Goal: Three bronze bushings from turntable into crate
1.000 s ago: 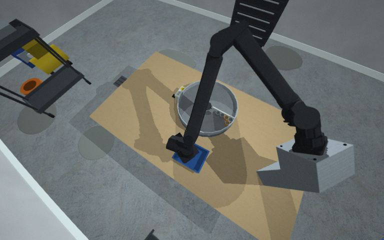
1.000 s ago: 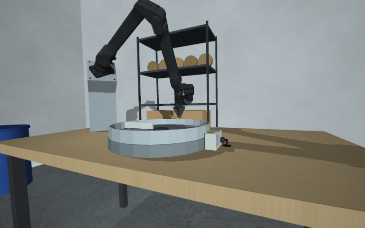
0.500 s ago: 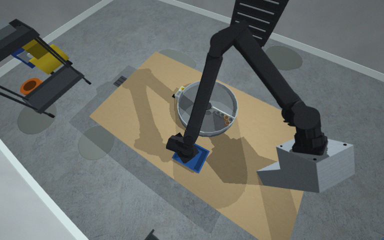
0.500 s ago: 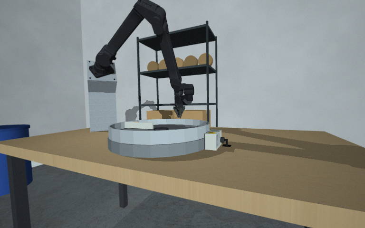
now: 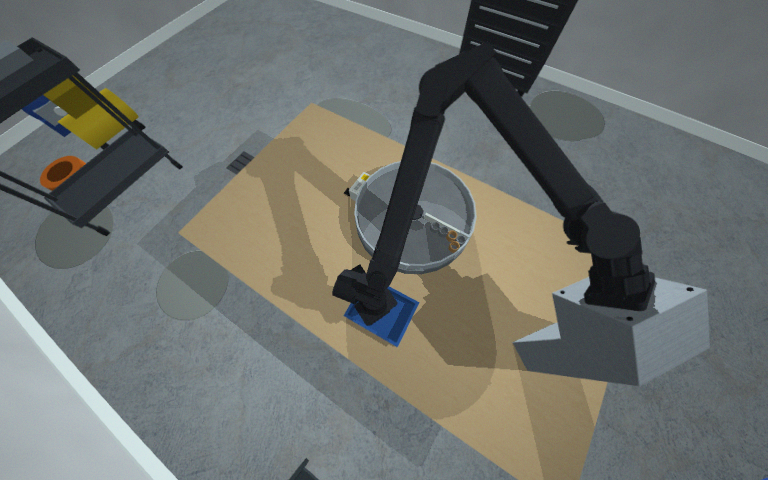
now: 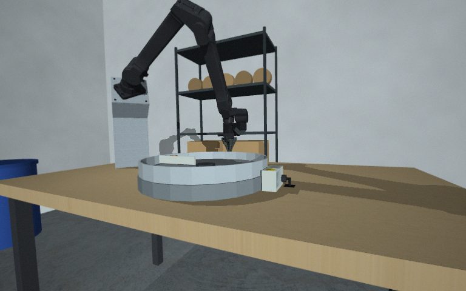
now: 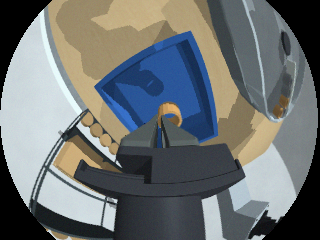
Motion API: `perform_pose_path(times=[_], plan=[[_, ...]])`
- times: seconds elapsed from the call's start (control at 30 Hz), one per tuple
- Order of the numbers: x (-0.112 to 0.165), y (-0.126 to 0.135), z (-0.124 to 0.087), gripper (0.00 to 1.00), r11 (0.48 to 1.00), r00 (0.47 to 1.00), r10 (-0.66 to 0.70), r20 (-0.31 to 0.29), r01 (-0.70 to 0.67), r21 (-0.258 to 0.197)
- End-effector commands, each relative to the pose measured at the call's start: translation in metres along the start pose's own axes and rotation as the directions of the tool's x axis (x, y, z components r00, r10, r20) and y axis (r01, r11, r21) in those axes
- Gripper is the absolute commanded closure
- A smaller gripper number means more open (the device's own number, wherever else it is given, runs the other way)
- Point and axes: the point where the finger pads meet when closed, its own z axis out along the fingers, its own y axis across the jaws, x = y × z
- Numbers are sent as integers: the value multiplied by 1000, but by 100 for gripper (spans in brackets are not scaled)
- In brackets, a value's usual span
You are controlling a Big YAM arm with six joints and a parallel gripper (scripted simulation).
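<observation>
Wrist view: pincer (image 7: 167,122) clamps round bronze bushing (image 7: 170,111) above rectangular blue crate (image 7: 143,80).

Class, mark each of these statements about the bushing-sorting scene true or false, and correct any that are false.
1. The gripper is shut on a bronze bushing. True.
2. The gripper hangs above the blue crate. True.
3. The crate sits inside the turntable. False: it lies on the table, outside the turntable's rim.
4. No bronze bushings remain on the turntable. False: two bronze bushings show in the top view, beside grey ones.
5. The arm's base stands on the floor. False: it rests on the table.
</observation>
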Motion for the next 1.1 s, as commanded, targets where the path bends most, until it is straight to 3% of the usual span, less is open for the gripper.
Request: perform_pose_path(times=[0.0, 0.2, 0.3, 0.37, 0.73, 1.07], plan=[[3, 5, 7, 100, 1000, 1000, -13, 1, 13, -5], [2, -1, 23, 100, 1000, 1000, -7, -2, 7, 5], [6, 11, 18, 100, 1000, 1000, -23, 4, 23, -18], [2, 0, 30, 100, 1000, 1000, -10, -1, 10, 2], [4, 0, 37, 100, 1000, 1000, -14, -2, 14, 2], [5, 7, 31, 100, 1000, 1000, -18, 2, 18, -11]])
